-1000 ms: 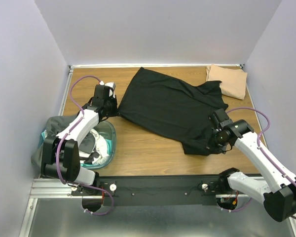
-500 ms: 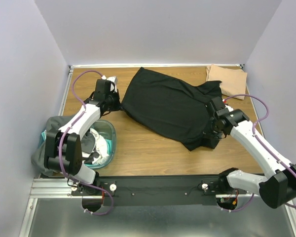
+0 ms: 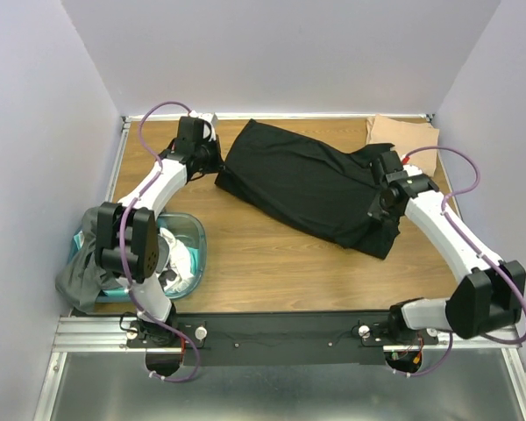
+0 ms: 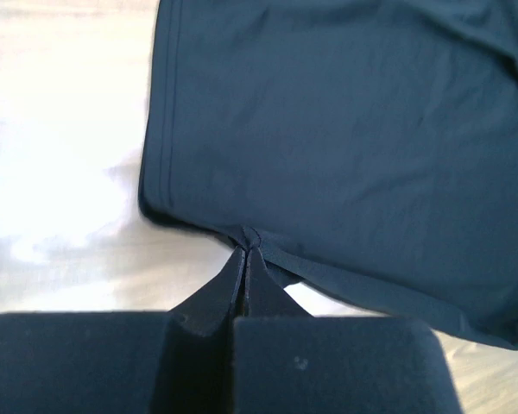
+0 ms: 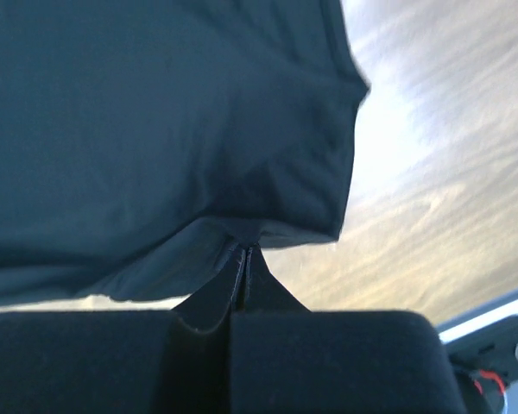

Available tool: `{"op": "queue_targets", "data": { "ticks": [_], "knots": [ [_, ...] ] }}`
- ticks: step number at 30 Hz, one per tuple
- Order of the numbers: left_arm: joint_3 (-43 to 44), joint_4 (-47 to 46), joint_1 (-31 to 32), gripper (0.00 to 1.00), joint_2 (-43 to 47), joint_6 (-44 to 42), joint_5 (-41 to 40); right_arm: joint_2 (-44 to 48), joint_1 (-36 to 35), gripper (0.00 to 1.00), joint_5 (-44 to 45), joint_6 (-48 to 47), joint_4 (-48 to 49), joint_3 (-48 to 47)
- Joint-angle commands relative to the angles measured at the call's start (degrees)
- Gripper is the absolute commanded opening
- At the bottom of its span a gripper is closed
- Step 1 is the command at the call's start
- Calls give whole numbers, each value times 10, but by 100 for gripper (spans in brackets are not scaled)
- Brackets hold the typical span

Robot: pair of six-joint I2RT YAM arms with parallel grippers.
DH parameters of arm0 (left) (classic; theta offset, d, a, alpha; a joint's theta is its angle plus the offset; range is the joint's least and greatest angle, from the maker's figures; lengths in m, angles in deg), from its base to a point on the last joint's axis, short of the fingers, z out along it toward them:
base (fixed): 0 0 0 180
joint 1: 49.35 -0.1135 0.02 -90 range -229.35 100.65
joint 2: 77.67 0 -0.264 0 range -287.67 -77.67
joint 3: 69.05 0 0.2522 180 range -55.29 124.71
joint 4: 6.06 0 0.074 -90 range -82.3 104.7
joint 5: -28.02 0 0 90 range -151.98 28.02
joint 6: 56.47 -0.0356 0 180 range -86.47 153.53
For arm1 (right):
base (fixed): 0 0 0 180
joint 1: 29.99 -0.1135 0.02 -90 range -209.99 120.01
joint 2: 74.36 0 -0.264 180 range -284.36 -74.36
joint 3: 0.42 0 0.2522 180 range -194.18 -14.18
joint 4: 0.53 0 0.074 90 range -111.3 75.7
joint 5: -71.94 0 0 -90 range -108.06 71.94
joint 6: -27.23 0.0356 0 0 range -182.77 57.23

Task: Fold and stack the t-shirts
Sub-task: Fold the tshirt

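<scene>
The wooden tabletop [image 3: 272,272] fills the floor of a pale-walled enclosure. Two white-and-black arms rise from its near edge, one on each side.

One black t-shirt [image 3: 302,184] is the largest thing on it. It lies across the far half of the tabletop, slanting from far left to mid right, stretched between the two arms. A double row of stitching runs along its hem in the left wrist view.

One teal tub [image 3: 199,239] sits at the near left, beside the left arm's base. It holds crumpled white cloth [image 3: 183,260], and dark grey cloth [image 3: 81,274] is draped over its left side. How many garments are bundled there cannot be told.

One tan-beige t-shirt [image 3: 405,140] lies folded in the far right corner. It is just beyond the black shirt's right end, and whether the two touch cannot be told.

The left claw [image 4: 245,257] is clenched on a thin pinch of the black shirt's edge near its left hem corner, with its fingers pressed together around the cloth.

The right claw [image 5: 244,259] is likewise clenched, grasping a bunched fold at the shirt's right end. A flap of the cloth trails from it toward the near edge of the tabletop.
</scene>
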Motion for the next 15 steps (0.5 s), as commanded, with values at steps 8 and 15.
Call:
{"op": "queue_targets", "data": {
  "ticks": [8,15],
  "knots": [
    [135,4,-2,0,-112,-5,48,-77,81,0,24,-93,81,-61],
    [198,14,-5,0,-167,0,46,-121,103,0,23,-113,99,-97]
  ]
}}
